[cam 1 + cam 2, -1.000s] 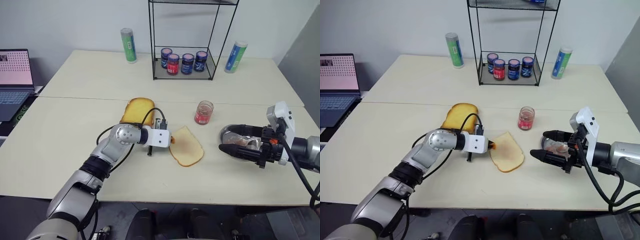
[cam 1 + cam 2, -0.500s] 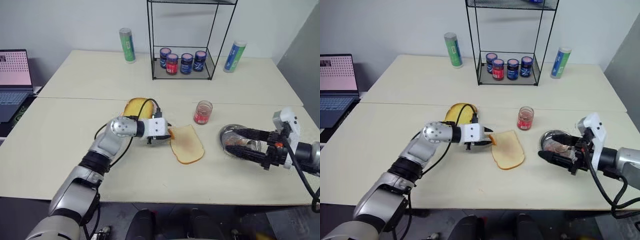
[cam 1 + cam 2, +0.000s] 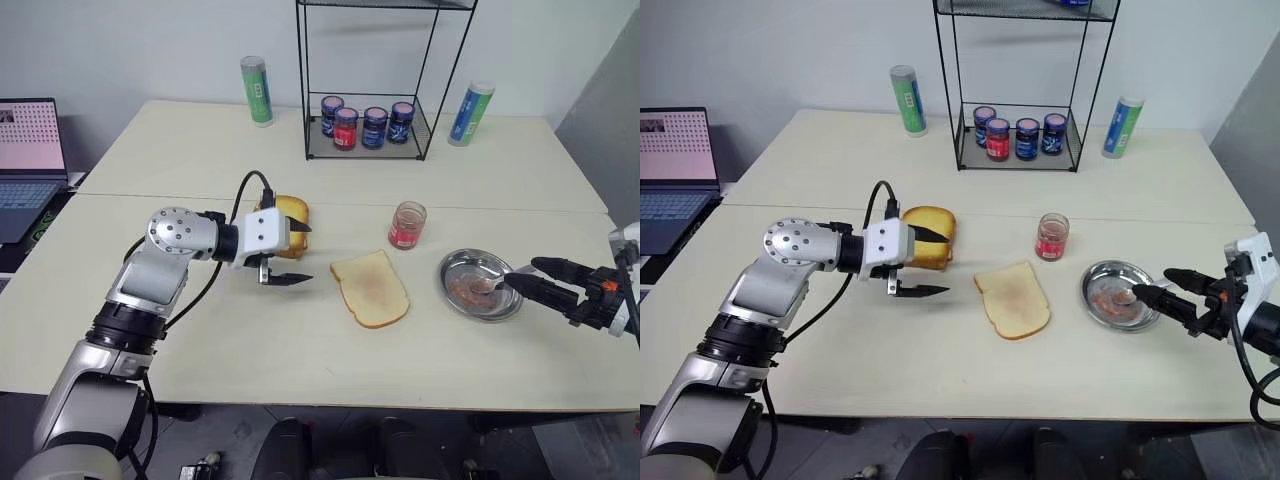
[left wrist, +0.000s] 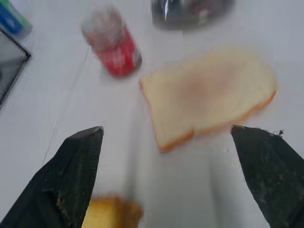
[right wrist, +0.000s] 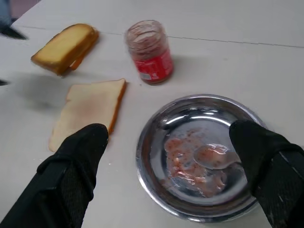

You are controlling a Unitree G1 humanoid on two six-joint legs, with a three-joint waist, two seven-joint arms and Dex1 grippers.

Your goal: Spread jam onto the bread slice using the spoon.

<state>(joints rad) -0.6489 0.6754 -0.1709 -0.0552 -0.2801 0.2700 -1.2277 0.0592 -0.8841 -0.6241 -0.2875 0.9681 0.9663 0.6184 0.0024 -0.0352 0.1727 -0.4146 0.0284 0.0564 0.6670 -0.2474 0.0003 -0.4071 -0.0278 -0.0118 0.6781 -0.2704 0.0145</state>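
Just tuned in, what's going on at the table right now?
Neither gripper holds anything. The left gripper is open above the table, between the thick yellow bread and the bread slice, which lies flat with a faint pink smear on it. The right gripper is open at the edge of the steel dish, where the spoon lies among jam smears. The jam jar stands open behind the slice.

The pale table (image 3: 200, 330) carries the bread slice (image 3: 371, 289), jam jar (image 3: 407, 225), steel dish (image 3: 482, 285) and wire rack (image 3: 368, 150).
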